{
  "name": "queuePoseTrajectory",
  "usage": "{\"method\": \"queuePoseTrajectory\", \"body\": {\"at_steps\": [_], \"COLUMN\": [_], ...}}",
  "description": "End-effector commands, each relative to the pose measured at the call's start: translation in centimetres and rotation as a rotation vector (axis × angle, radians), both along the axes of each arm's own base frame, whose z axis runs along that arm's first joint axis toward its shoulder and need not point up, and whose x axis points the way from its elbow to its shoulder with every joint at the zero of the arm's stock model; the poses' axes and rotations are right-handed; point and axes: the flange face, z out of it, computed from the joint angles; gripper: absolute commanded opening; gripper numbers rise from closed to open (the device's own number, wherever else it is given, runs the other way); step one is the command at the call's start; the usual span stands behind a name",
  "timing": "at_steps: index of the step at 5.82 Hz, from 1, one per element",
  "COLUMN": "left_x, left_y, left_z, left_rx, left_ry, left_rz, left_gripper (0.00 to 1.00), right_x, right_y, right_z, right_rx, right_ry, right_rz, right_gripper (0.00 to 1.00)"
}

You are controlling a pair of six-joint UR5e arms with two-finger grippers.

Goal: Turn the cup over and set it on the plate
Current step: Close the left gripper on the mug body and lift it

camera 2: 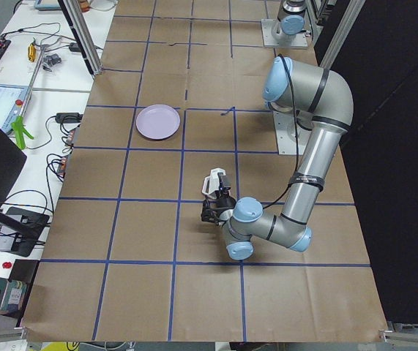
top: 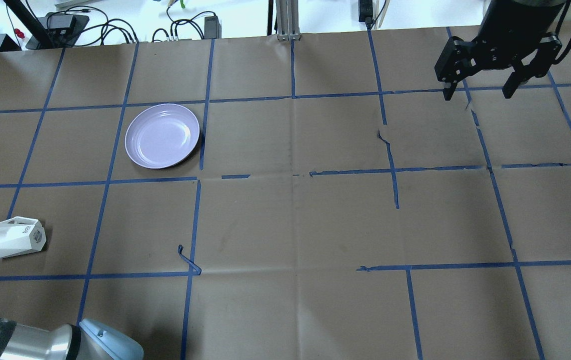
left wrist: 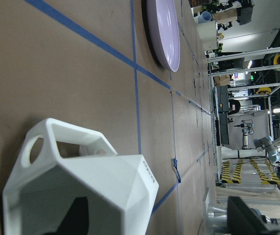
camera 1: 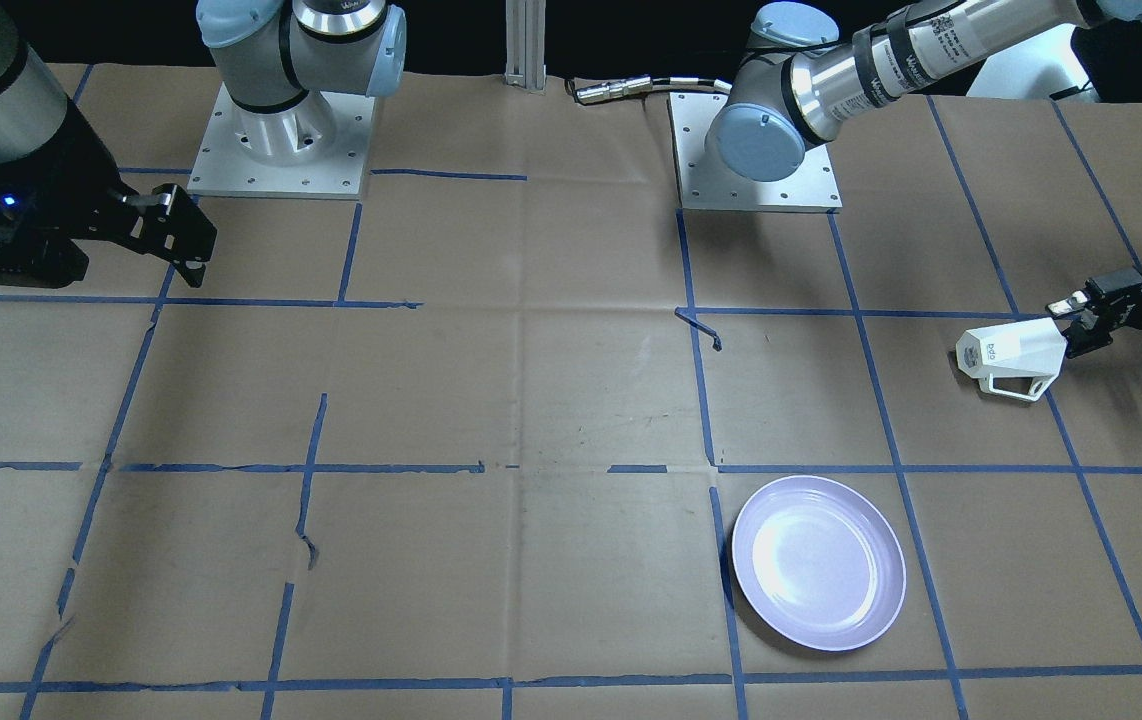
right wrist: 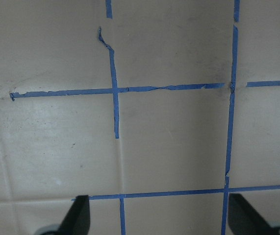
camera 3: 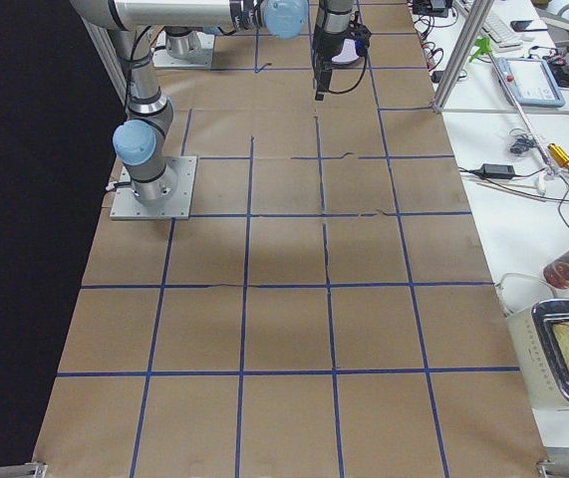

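1. Cup (camera 1: 1011, 352): white and faceted, with an angular open handle and small dark lettering near the base. It was turned on its side by the left edge of the table (top: 290, 225), base toward the middle and handle toward the far edge.
2. Plate (camera 1: 819, 562): round, glossy, pale lavender with a raised rim. It sat nearer the far edge, well apart from the cup.
3. Left gripper (camera 1: 1068, 327): at the cup's open end, fingers spread wide, one low at the mouth and one clear above. Nothing was clamped.
4. Right gripper (top: 478, 94): spread wide and empty, above the far right corner.
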Motion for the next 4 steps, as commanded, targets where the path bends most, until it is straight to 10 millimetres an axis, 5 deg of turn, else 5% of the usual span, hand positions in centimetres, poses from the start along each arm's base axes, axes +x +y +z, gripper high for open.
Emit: {"method": "queuePoseTrajectory", "body": {"at_steps": [1, 2, 4], "left_x": [-0.14, -0.14, -0.07], "left_y": [0.01, 0.02, 0.04], "left_z": [-0.72, -0.72, -0.63], "left_rx": [0.007, 0.008, -0.002], "left_ry": [0.026, 0.026, 0.024], "left_rz": [0.005, 0.003, 0.006], "left_gripper": [0.44, 0.08, 0.0], "right_x": [0.0, 0.0, 0.0], "right_y": [0.0, 0.0, 0.0], "right_z": [0.0, 0.0, 0.0], "right_rx": [0.0, 0.0, 0.0], "right_ry": [0.0, 0.0, 0.0], "right_rz": [0.0, 0.0, 0.0], "right_gripper": [1.0, 1.0, 1.0]}}
